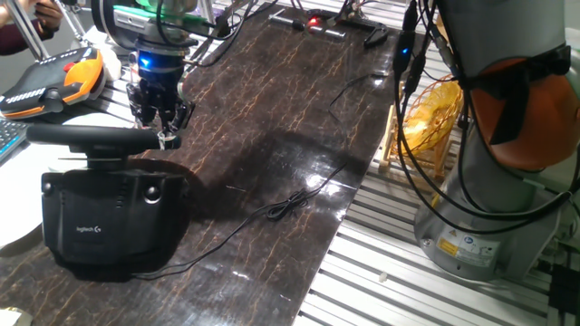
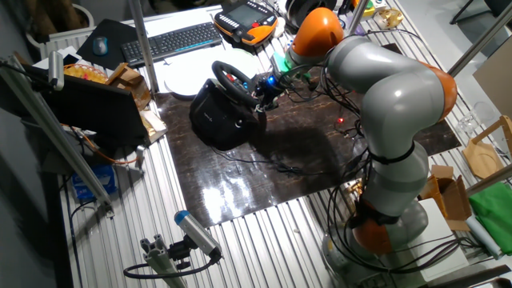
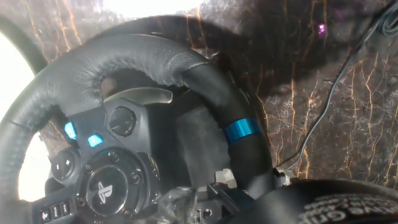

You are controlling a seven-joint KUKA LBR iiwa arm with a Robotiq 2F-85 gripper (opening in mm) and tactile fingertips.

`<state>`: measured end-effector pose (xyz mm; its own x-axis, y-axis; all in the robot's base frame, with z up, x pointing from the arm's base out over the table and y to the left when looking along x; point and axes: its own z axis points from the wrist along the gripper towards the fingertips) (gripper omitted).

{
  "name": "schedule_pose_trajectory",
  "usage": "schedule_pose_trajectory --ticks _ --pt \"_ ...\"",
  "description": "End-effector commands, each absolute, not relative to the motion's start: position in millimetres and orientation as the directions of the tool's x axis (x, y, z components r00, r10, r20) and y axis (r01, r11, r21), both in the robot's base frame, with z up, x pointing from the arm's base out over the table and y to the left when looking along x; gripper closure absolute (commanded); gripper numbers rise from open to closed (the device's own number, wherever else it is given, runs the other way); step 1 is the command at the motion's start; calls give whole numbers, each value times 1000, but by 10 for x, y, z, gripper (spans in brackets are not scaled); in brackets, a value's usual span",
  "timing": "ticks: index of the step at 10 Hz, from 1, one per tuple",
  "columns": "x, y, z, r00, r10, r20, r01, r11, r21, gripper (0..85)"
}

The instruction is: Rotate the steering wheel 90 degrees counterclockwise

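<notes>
**Inspector:** Count for the record. Steering wheels?

**Assistant:** One steering wheel (image 1: 91, 136), on its boxy black base near the left edge of the desk.

**Inspector:** Arms and grippers?

**Assistant:** One robot arm (image 2: 392, 96), one gripper (image 1: 163, 116).

**Inspector:** Input devices beyond the far left corner?

**Assistant:** One keyboard (image 2: 172, 40), one mouse (image 2: 99, 46), one orange-and-black handheld pendant (image 2: 244, 19).

**Inspector:** Cables lying on the dark surface?

**Assistant:** One thin black cable (image 1: 290, 204) traceable across the middle; others near the far edge are too tangled to count.

**Inspector:** Blue stripes on the rim?

**Assistant:** One blue stripe (image 3: 241, 130) in the hand view.
</notes>
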<state>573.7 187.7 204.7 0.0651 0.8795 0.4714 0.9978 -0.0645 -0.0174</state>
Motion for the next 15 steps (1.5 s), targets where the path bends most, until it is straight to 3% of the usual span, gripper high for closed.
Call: schedule_pose_trajectory --ticks 1,11,12,13,14,15 --pt "5745 1870 2044 65 880 471 998 -64 -18 843" --pt "5779 1817 1983 25 882 470 1000 -29 2 843" --pt "5778 1816 1991 17 884 468 1000 -24 9 743" --pt "5781 1818 1996 19 885 465 1000 -26 9 587" --pt "5783 1819 1996 20 887 462 1000 -27 9 270" --pt "5785 1820 2004 20 887 462 1000 -28 10 190"
